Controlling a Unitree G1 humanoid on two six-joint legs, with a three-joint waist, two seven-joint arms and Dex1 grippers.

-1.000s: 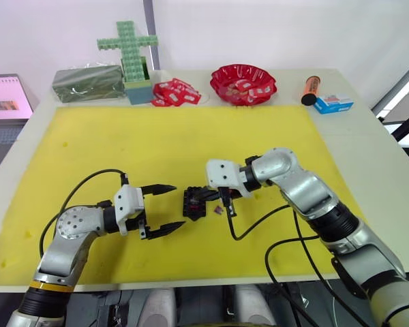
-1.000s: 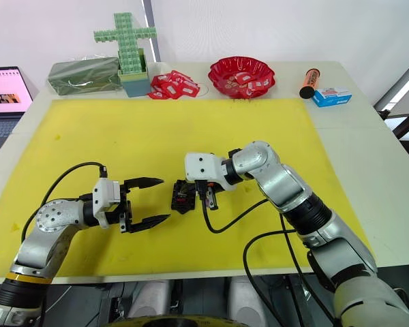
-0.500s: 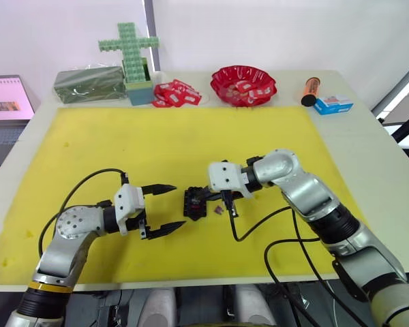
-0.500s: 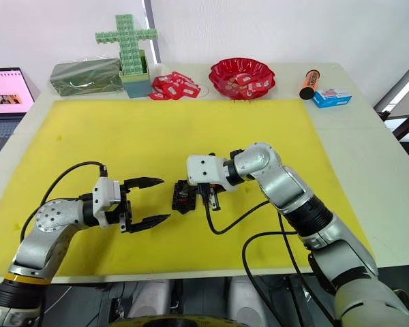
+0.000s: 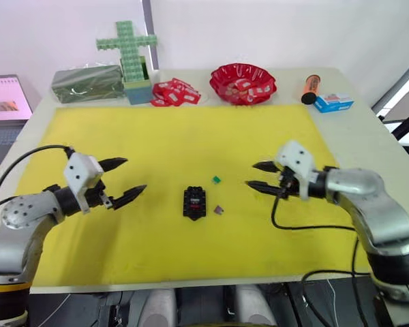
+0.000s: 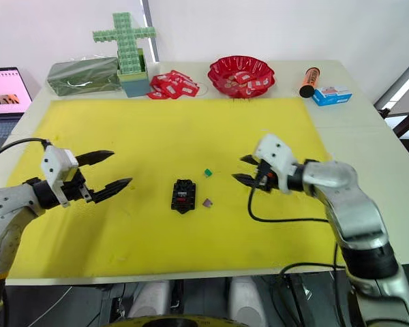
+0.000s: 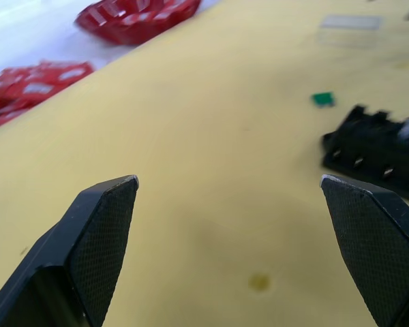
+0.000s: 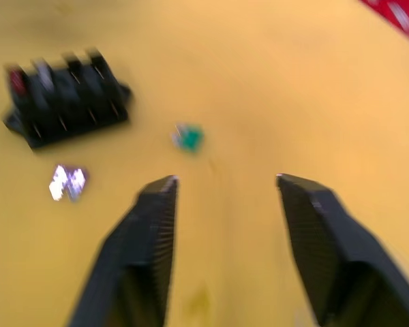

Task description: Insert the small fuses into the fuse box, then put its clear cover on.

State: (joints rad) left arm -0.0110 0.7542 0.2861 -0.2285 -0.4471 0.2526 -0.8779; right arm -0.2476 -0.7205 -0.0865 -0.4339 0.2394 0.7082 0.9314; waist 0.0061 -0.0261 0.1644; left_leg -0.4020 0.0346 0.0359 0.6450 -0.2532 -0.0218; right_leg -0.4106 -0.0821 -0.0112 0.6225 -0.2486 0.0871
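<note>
Two grippers spread wide and empty in the left eye view: left gripper [image 5: 119,180] well left of the fuse box [image 5: 194,202], right gripper [image 5: 259,176] to its right. Green fuse [image 5: 217,180] just behind the box, purple fuse [image 5: 219,209] just beside it, on the yellow mat [image 5: 177,136].

From the left wrist: box, green fuse, clear cover [image 7: 350,22] farther off.

From the right wrist: fingers [image 8: 153,225] parted, holding nothing; red fuse [image 8: 15,78] seated in the box.
</note>
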